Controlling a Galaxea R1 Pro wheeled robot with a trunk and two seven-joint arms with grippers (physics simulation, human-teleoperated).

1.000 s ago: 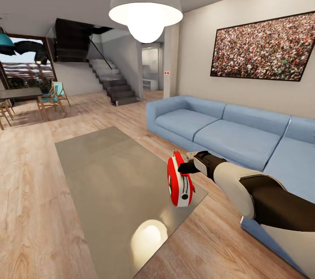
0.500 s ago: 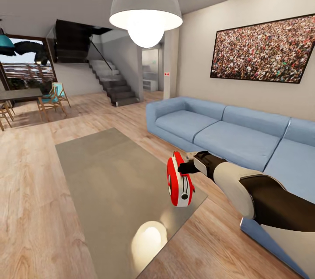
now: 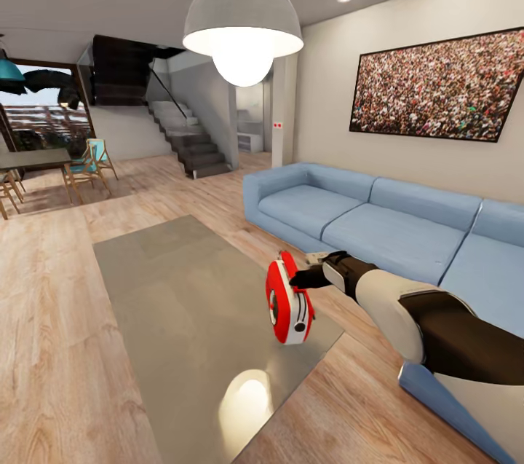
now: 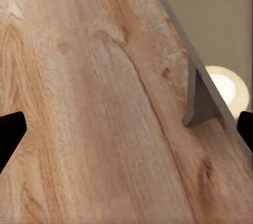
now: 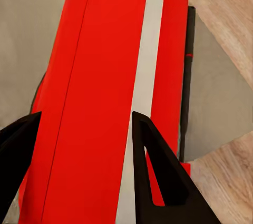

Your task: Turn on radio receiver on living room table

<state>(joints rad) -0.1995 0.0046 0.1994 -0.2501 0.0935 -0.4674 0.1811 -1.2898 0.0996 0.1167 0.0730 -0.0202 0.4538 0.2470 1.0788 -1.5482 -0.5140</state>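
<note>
Our right gripper (image 3: 302, 278) holds the small red radio with white trim (image 3: 289, 300), tilted in the air above the grey glossy coffee table (image 3: 175, 304). From the head its fingers are hard to make out; the right wrist view shows them apart, straddling the radio's side (image 5: 105, 97). Left gripper (image 4: 126, 129) fingers are spread, cut off at the frame edges, over the wood plank floor (image 4: 89, 103).

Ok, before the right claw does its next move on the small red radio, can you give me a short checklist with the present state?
1. Small red radio with white trim on the grey glossy table: not ok, lifted off it.
2. Radio upright: not ok, tilted.
3. Radio resting near the table edge: no, held in the air.
4. Right claw at the radio: ok, fingers on its red body.
5. Radio switched on: cannot tell.
6. Left claw out of the way: ok, over wooden floor.
</note>
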